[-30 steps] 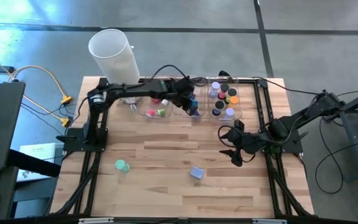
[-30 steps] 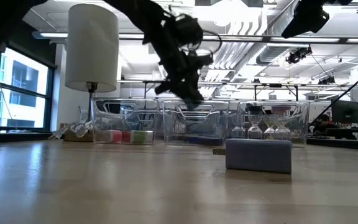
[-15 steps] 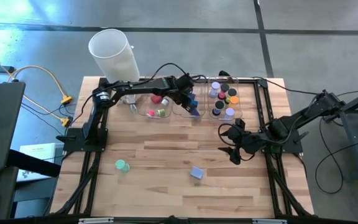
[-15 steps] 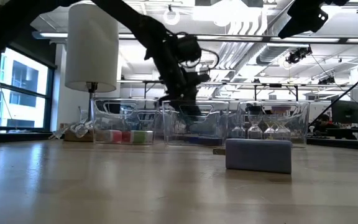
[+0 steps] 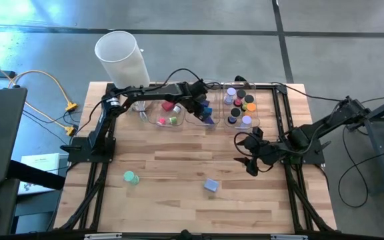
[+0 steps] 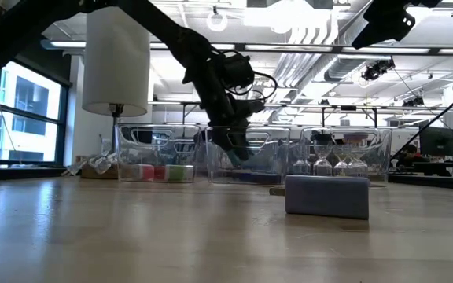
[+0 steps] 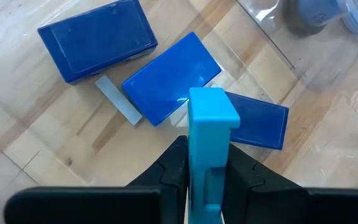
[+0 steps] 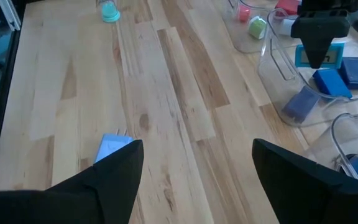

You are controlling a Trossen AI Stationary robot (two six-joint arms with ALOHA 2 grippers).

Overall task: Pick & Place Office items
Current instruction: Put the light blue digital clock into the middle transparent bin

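**Left gripper holds a light blue block inside the middle bin**

We take the middle clear bin [image 5: 202, 112] as our landmark. Nearer the camera than it, the wooden table [image 5: 172, 173] is mostly bare, with a lavender-blue block [image 5: 211, 185] and a green-capped hourglass [image 5: 131, 177] lying well apart from each other.

In that bin we see three dark blue blocks [image 7: 169, 78] on the floor. The neighbouring bin toward the tall white cylinder [image 5: 121, 59] holds red, pink and green pieces [image 5: 169, 113]; the bin on the other side [image 5: 240, 105] holds hourglasses capped in black, orange and lavender.

Our left gripper [image 7: 207, 171] reaches down into the middle bin, clamped on an upright light blue block [image 7: 209, 134] just above the dark blue ones. The right gripper [image 5: 249, 155] hangs with fingers apart over the table, between the hourglass bin and the lavender-blue block, holding nothing.
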